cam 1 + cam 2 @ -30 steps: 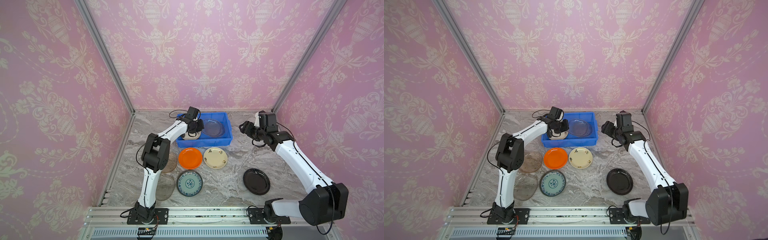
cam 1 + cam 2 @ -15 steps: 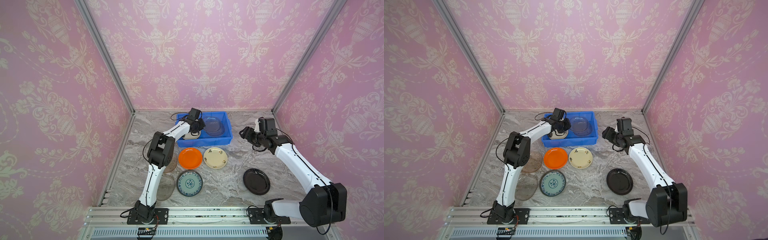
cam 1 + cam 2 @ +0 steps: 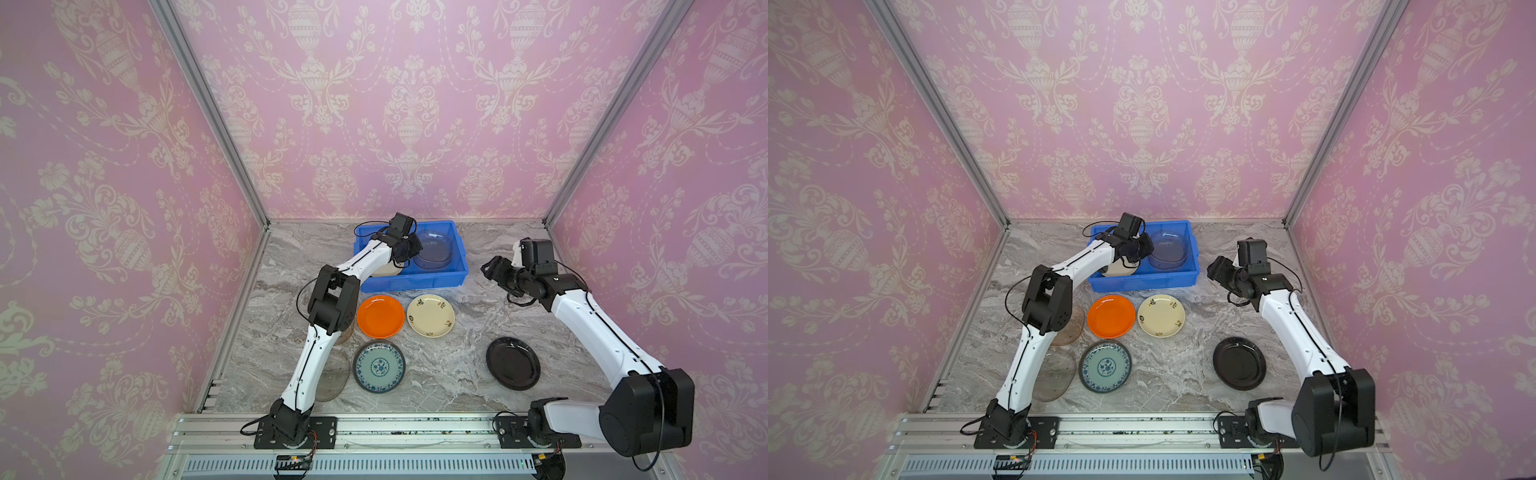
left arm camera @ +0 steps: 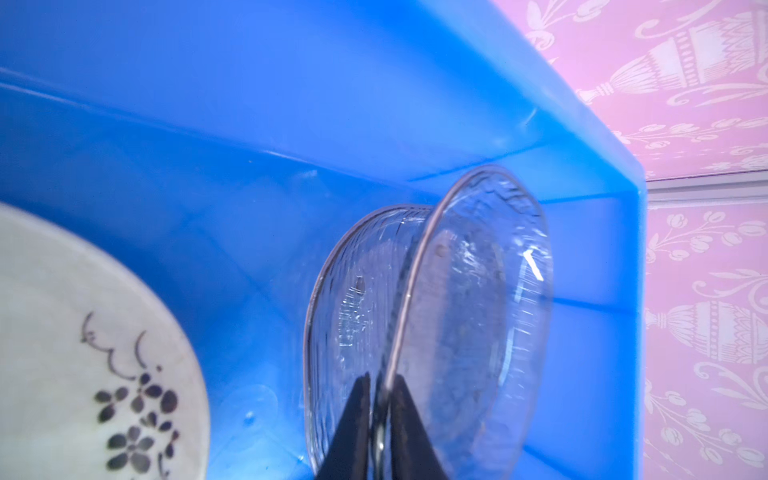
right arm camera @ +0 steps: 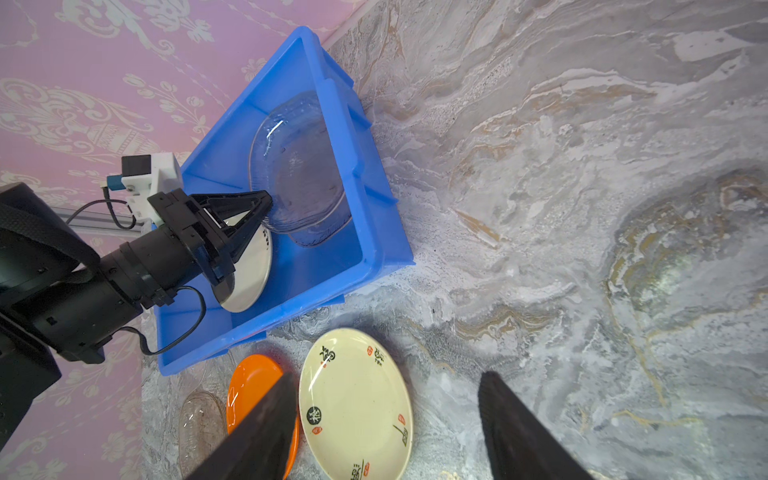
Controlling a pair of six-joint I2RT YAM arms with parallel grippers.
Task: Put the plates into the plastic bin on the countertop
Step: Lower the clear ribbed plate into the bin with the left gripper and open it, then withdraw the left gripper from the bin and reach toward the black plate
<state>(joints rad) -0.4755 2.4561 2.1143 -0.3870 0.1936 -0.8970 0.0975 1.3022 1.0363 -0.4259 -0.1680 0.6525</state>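
While the left claw (image 4: 381,376) straddles the rim of a clear, ribbed glass plate (image 4: 469,311) tilted inside the blue bin (image 3: 411,282) (pinching or freed, one cannot tell), the step appears to be setting it down; next it should lift clear. The right claw (image 5: 388,376) hangs spread, empty, beside the bin.

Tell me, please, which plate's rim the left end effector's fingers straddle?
The upper glass plate in the blue bin, not the cream plate beside it.
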